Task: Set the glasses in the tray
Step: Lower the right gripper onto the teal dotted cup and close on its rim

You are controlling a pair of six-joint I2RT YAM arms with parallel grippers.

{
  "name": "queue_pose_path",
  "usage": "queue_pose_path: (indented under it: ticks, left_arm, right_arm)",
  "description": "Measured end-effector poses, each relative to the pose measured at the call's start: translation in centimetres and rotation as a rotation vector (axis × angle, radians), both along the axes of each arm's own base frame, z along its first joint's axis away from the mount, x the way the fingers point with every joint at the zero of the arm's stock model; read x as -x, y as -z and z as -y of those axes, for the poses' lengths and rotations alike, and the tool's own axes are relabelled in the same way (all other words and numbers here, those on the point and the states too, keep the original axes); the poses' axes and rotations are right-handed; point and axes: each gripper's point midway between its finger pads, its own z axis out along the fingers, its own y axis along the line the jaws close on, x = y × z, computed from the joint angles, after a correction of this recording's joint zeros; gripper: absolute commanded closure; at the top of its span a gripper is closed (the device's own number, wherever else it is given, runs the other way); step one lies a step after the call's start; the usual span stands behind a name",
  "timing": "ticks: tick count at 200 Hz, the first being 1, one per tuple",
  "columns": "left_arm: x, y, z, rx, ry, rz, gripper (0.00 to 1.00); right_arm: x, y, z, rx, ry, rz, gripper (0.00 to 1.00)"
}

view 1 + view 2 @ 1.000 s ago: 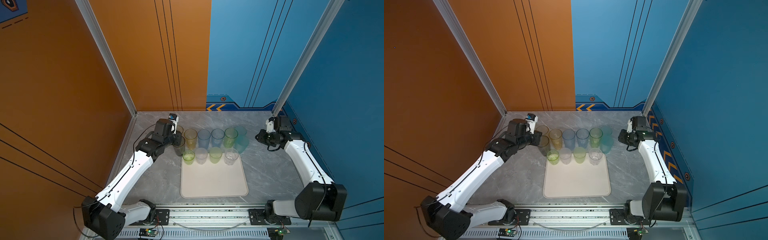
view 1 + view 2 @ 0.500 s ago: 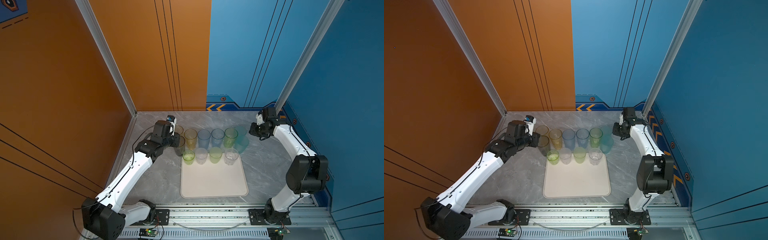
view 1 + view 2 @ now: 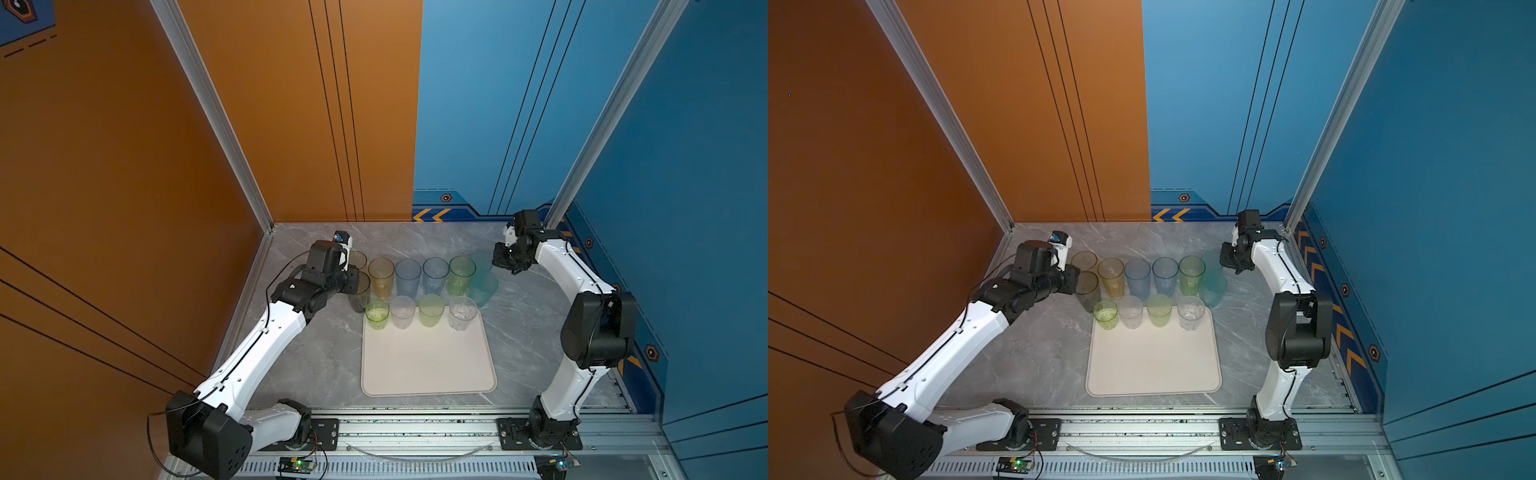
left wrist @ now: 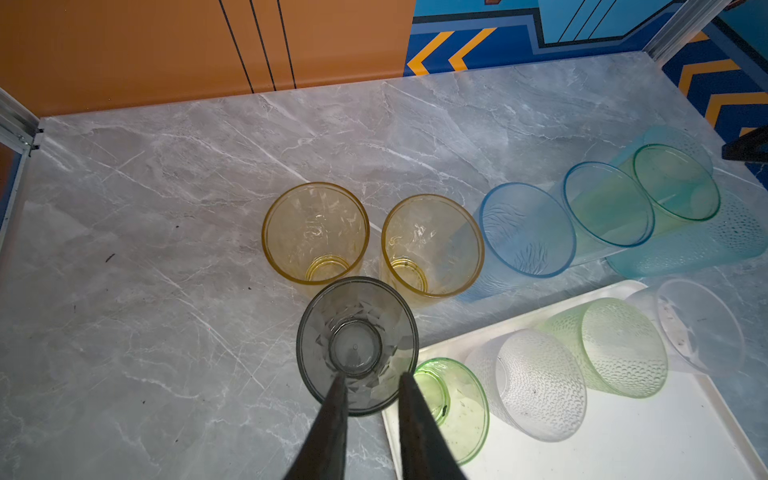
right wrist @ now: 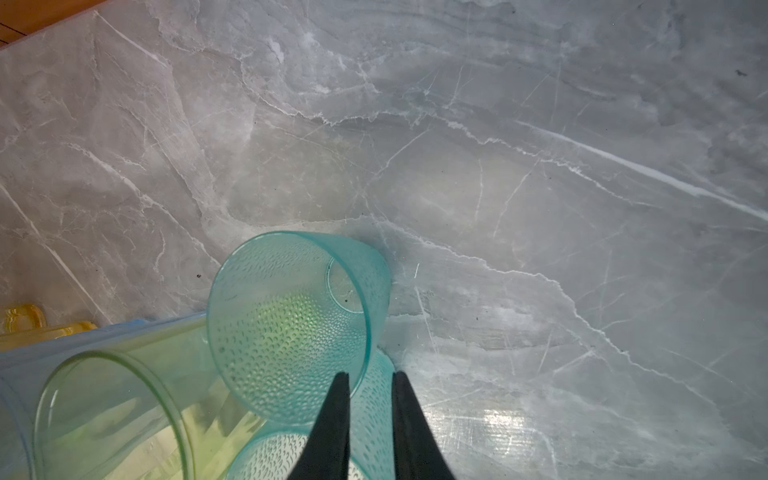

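Four glasses in tray | grey marble tabletop | orange, blue walls | left hand, right hand: cannot tell

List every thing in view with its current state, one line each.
tray: flat on table, mostly bare.
short glasses, light green, frosted, green, clear: upright in tray.
tall glasses, yellow, yellow, blue, blue, green: upright on table.
grey glass: upright on table beside tray.
teal glasses, far, near: upright on table.
left claw: narrowly parted above grey glass's rim; grip unclear.
right claw: narrowly parted at teal rims; grip unclear.
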Motion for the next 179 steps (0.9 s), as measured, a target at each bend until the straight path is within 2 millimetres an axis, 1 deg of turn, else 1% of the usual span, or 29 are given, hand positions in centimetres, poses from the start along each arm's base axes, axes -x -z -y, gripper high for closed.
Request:
queue_pose_path:
  ticks: [71, 98, 125, 162, 179]
  left_arm:
    - [-0.1, 0.3, 0.0, 0.0, 0.001, -0.008, 0.76]
    - [-0.2, 0.5, -0.1, -0.001, -0.001, -0.014, 0.76]
    - [-0.3, 0.7, 0.0, -0.003, -0.001, -0.019, 0.76]
    - [-0.3, 0.9, 0.0, -0.004, 0.0, -0.024, 0.77]
    - [-0.3, 0.9, 0.0, -0.003, 0.0, -0.027, 0.77]
  right_arm:
    - [-0.9, 1.4, -0.4, 0.008, -0.007, -0.033, 0.81]
    - [-1.1, 1.4, -0.1, 0.025, 0.001, -0.033, 0.81]
    - [-1.5, 1.4, -0.2, 0.026, -0.002, -0.033, 0.81]
    - [-2.0, 2.5, -0.5, 0.033, -0.008, -0.055, 0.82]
    - [-2.0, 2.9, -0.7, 0.034, -0.012, -0.065, 0.84]
